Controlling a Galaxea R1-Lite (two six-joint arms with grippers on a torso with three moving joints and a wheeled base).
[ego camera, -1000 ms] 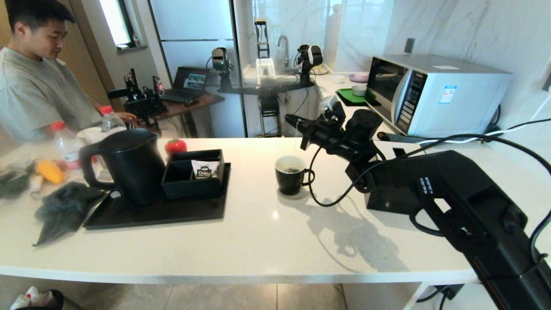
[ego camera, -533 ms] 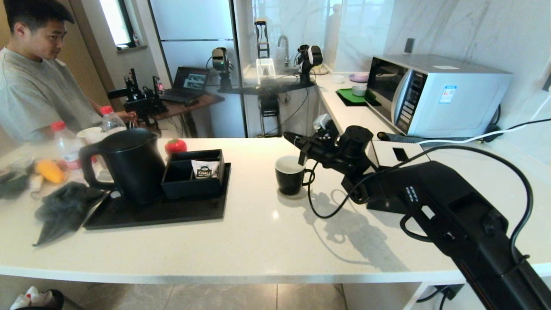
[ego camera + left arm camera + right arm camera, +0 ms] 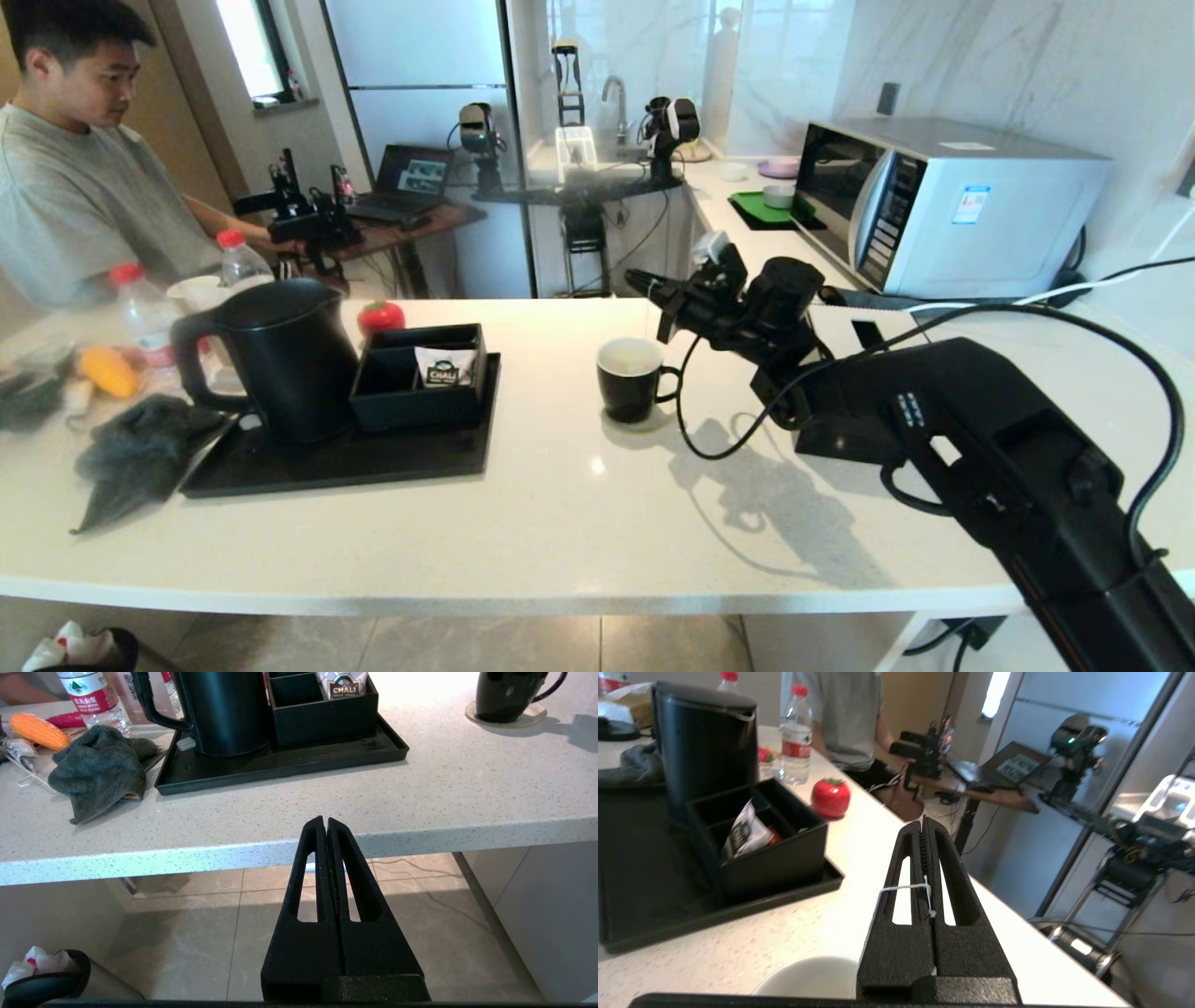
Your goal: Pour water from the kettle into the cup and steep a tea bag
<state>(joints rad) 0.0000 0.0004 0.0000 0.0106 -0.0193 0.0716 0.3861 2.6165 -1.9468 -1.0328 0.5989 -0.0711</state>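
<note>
The right gripper (image 3: 644, 283) hangs with its jaws just above and behind the cup (image 3: 630, 379) on the counter (image 3: 579, 504). Well to the left of the jaws, the kettle (image 3: 280, 359) stands on a tray (image 3: 392, 457), an organizer box (image 3: 420, 378) beside it.

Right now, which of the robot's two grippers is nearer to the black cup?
The right. The right gripper hangs just above the cup, pinching the tea bag's string. The left gripper sits shut in front of the counter edge, far from it.
</note>
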